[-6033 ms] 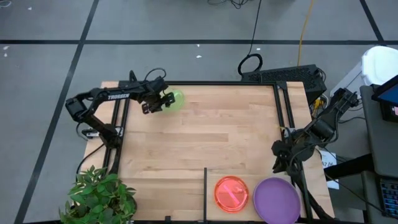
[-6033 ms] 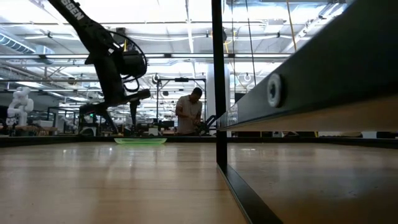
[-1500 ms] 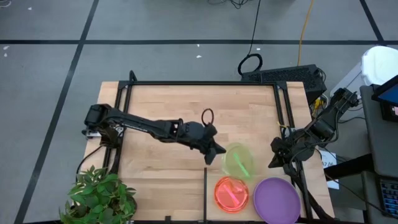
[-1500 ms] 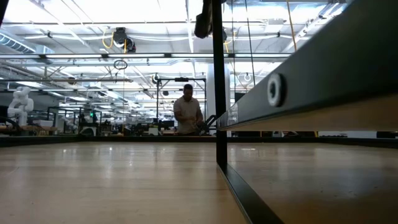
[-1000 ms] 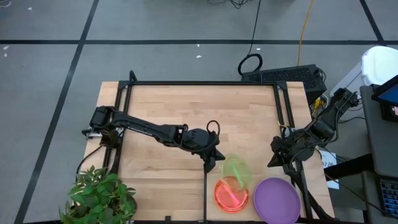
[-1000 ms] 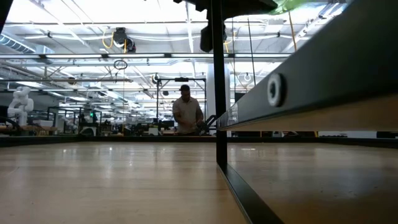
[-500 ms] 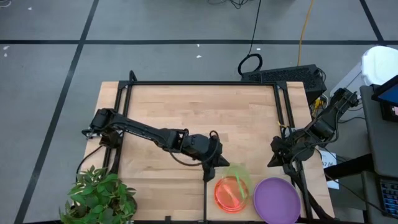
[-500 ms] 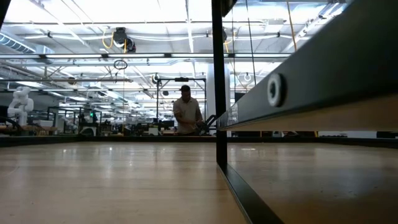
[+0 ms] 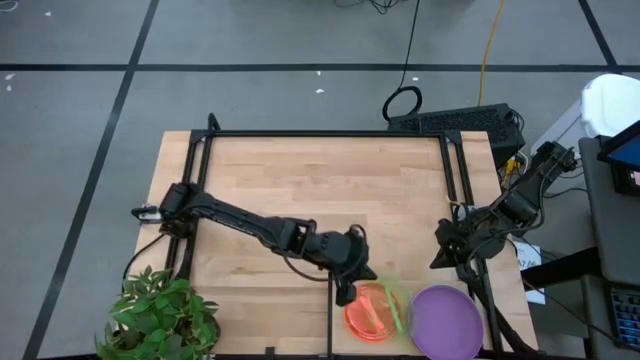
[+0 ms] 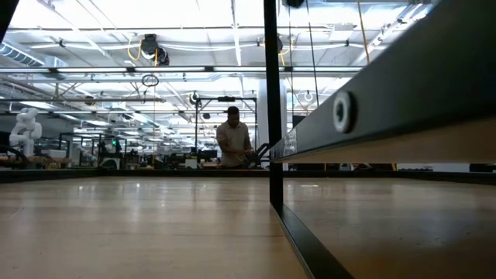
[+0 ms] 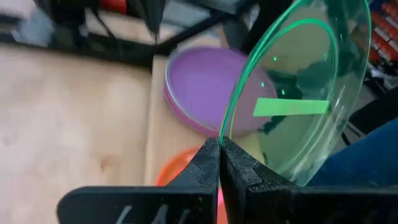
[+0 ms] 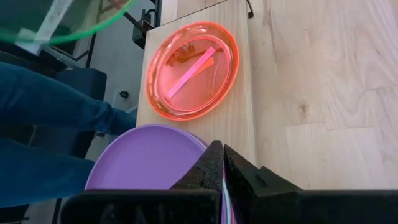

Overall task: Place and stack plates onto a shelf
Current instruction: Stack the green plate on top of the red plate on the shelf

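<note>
A: Holding the green plate [image 11: 298,93] by its rim, the left gripper [image 11: 219,149] has its jaws closed flat on the thin edge. The plate hangs tilted above the orange plate [image 9: 368,312], which lies on the shelf [image 9: 405,275] near the table's [image 9: 300,190] near edge, just right of the divider bar [image 9: 330,310].

B: Handling properties?

A: Judged from its look: light, stiff, translucent plastic with a smooth surface. A rim pinch is the only practical hold; the plate may pivot or slip between the pads. Lower it level before release so it nests in the orange plate.

B: State of the right gripper [image 12: 222,155]?

A: Closed and empty, waiting at the table's right edge beside the purple plate [image 9: 445,320].

B: What do the views contribute separately?

A: The high view places both arms and shows the green plate overlapping the orange one. The left wrist view alone shows the pinch on the rim and the plate's steep tilt. The right wrist view shows the orange plate's inside, with a pale strip in it, close to the purple plate's rim. The low view shows only the bar and a person [image 10: 231,143] far behind; no plates.
</note>
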Tool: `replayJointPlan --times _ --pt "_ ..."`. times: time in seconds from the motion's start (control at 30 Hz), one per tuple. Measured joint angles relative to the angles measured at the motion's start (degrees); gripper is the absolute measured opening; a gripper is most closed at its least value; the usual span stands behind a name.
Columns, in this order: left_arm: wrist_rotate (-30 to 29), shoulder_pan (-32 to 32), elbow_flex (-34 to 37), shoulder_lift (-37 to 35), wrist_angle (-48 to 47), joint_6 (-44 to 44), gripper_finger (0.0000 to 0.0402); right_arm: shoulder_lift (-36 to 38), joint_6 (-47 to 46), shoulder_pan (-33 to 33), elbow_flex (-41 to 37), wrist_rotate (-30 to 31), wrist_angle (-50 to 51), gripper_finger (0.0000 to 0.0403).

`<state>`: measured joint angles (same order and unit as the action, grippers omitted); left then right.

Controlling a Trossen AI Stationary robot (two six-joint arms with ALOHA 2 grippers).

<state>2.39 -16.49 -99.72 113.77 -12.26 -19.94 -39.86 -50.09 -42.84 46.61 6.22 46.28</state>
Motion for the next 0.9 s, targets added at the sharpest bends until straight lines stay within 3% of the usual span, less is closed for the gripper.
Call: replayJointPlan --times 0.23,0.5,0.7,0.9 --pt "-0.3 -2.1 -4.1 4.7 -1.0 -8.4 0.0003 0.0 2.9 0.0 0.0 0.0 -0.1 0.0000" --pt "-7.0 -1.9 -4.0 4.9 -8.2 -12.9 0.0003 0.0 7.6 0.0 0.0 0.0 0.4 0.0000" --pt "-6.9 -0.6 -4.0 5.7 -12.2 -14.4 0.0003 0.0 11.0 0.0 0.0 0.1 0.9 0.0000" --pt "-2.4 -0.6 -3.9 6.9 -14.0 -16.5 0.0003 0.0 11.4 0.0 0.0 0.0 2.8 0.0000"
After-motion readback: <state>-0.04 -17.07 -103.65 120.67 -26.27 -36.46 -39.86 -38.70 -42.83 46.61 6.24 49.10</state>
